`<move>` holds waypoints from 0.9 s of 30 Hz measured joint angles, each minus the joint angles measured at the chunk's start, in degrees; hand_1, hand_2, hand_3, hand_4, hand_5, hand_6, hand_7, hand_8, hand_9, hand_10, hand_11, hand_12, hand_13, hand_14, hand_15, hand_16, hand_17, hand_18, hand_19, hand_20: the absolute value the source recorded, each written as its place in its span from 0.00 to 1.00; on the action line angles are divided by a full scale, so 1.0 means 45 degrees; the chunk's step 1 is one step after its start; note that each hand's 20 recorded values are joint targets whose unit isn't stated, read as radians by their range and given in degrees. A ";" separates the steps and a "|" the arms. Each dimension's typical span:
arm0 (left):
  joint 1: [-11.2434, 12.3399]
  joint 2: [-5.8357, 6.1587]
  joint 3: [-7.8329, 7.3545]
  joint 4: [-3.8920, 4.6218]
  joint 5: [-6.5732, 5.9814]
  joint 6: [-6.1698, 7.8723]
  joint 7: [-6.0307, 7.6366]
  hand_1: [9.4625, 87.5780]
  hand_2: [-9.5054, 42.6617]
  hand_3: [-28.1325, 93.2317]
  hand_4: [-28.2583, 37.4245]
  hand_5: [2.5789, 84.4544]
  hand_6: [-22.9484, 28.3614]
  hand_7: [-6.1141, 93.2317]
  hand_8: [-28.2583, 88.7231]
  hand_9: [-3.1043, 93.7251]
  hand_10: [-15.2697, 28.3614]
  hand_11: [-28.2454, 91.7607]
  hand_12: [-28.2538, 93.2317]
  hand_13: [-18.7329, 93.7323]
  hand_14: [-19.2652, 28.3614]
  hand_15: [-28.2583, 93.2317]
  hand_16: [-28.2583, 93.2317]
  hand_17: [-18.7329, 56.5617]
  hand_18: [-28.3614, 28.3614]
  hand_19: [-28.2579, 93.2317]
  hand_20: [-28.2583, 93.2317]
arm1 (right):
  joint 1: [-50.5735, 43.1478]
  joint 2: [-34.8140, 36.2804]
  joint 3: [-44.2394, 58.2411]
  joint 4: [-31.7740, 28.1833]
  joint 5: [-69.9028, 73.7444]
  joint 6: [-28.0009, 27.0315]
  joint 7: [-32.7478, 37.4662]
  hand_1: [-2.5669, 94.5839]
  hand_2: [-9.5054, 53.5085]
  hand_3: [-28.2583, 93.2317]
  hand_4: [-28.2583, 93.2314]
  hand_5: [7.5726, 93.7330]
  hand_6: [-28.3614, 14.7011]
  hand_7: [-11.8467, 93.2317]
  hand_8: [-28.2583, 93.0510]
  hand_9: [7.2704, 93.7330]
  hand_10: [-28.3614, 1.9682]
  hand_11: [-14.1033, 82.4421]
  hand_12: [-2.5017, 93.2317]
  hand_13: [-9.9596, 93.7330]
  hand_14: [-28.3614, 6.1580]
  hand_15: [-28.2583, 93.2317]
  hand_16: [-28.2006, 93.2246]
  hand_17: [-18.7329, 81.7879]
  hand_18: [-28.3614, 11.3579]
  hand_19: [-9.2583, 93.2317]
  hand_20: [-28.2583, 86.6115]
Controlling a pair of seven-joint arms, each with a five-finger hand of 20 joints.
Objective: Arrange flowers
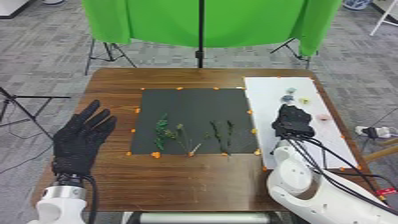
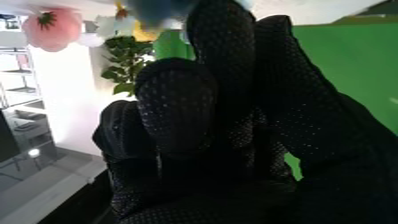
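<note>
Left hand (image 1: 78,145): open, fingers spread, at the table's left side, apart from the black mat. Right hand (image 1: 293,120): over the white sheet (image 1: 266,86) on the table's right side, its far end just beside a blue flower (image 1: 287,98); can't tell if it's open, closed or gripping anything.

Flowers are on the white sheet: the blue flower near the hand, a paler blue flower (image 1: 290,91) just beyond it, a yellow flower (image 1: 304,100) to the right of these, and a pink flower (image 1: 324,117) nearer the robot, right of the right hand. Right wrist view: pink flower, a white flower (image 2: 108,26), yellow and blurred blue petals near the right hand (image 2: 178,110), plus green leaves (image 2: 124,62).

Black mat (image 1: 195,102) lies left of the sheet, with green stems lying lengthwise: a leafy stem (image 1: 162,131) at left, a budded stem (image 1: 181,134) next to it, two dark stems (image 1: 229,132) further right. Orange tape (image 1: 156,155) along the mat edges. Brown wooden table (image 1: 200,187) under everything; green cloth (image 1: 209,25) hangs behind it.
</note>
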 measured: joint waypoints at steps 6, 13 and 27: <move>0.0053 0.0014 -0.0109 -0.0016 0.0003 -0.0003 0.0006 0.18 0.33 0.89 0.02 0.45 0.65 0.17 0.17 0.39 0.81 0.43 0.32 0.38 0.97 0.62 0.16 0.10 0.92 0.66 0.33 | 0.0168 -0.0053 0.0072 -0.0641 -0.0323 0.0102 -0.0222 0.66 0.00 0.81 0.00 0.95 0.64 0.29 0.29 1.00 0.66 0.38 0.35 0.91 0.68 0.76 0.41 0.63 0.11 1.00 0.67; -0.0092 0.0188 -0.0008 -0.0011 -0.0001 -0.0003 0.0177 0.18 0.33 0.89 0.02 0.46 0.65 0.17 0.17 0.39 0.81 0.43 0.32 0.38 0.97 0.62 0.16 0.10 0.92 0.66 0.33 | 0.1127 -0.1260 -0.0202 -0.1139 -0.0649 -0.0130 -0.0920 0.59 0.00 0.82 0.00 0.83 0.57 0.31 0.27 0.89 0.55 0.36 0.37 0.76 0.50 0.85 0.37 0.54 0.09 1.00 0.70; 0.0371 0.0209 -0.0372 -0.0157 -0.0021 0.0010 0.0354 0.18 0.32 0.90 0.03 0.45 0.65 0.16 0.17 0.39 0.80 0.43 0.32 0.38 0.95 0.62 0.16 0.11 0.92 0.65 0.33 | -0.2878 -0.0517 0.5914 -0.4128 0.2119 -0.4661 -0.1704 0.44 0.00 0.87 0.00 0.65 0.58 0.28 0.13 0.69 0.25 0.53 0.20 0.65 0.33 0.89 0.32 0.44 0.04 1.00 0.68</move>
